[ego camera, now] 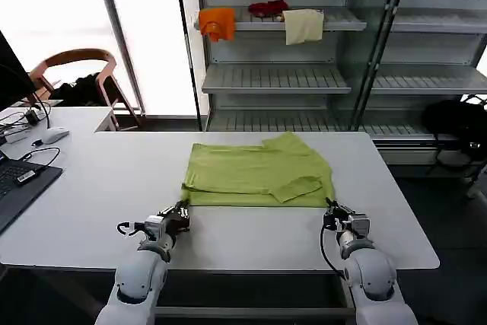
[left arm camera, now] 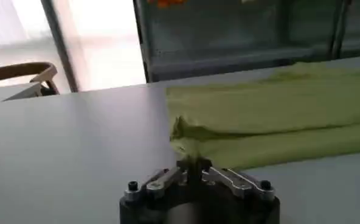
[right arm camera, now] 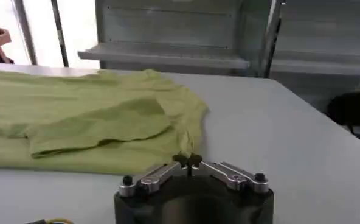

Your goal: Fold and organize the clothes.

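Both grippers are pinching the near hem of the lime T-shirt [ego camera: 259, 175] lying at the centre of the frame: the left gripper [ego camera: 181, 211] is clamping its lower-left corner, the right gripper [ego camera: 332, 208] its lower-right corner, jaws narrowed onto fabric. White table [ego camera: 114, 180] is lying bare around it; a laptop [ego camera: 19, 184] is sitting at far left.

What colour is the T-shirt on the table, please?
Plain lime yellow-green, no print; the T-shirt shows best in the head view.
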You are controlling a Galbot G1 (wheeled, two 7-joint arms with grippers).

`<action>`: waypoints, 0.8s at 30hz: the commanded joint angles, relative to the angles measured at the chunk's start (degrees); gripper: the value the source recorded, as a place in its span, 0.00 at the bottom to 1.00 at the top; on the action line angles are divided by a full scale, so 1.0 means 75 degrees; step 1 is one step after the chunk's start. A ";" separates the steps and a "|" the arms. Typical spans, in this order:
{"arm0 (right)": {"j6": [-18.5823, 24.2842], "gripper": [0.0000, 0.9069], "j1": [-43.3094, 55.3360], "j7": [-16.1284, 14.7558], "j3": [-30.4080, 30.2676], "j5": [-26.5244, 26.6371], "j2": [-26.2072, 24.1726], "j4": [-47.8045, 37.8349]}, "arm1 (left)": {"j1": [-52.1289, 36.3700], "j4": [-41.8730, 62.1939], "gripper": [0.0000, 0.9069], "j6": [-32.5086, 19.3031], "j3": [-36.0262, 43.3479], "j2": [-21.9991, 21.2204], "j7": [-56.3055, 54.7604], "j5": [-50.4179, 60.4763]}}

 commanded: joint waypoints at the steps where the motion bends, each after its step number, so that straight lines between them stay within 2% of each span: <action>1: -0.0048 0.00 -0.0458 0.0223 -0.0051 0.0469 -0.0043 0.0862 | 0.0684 -0.1046 0.00 -0.0025 -0.0302 0.0139 -0.0016 -0.0203; 7: -0.0064 0.00 -0.1728 0.0614 -0.0370 0.0485 -0.0047 0.2349 | 0.2329 -0.2673 0.00 0.0256 -0.1172 0.0462 0.0011 -0.1052; 12: -0.0064 0.00 -0.2530 0.0878 -0.0640 0.0316 0.0003 0.3024 | 0.3427 -0.3249 0.00 0.0258 -0.1740 0.0529 -0.0100 -0.1559; 18: -0.0065 0.00 -0.3128 0.1217 -0.1055 -0.0041 0.0069 0.3472 | 0.3916 -0.3518 0.00 0.0353 -0.2079 0.0367 -0.0585 -0.2202; 24: -0.0063 0.00 -0.3433 0.1201 -0.1237 -0.0251 0.0076 0.3634 | 0.4060 -0.3669 0.00 0.0363 -0.2085 0.0296 -0.1022 -0.2402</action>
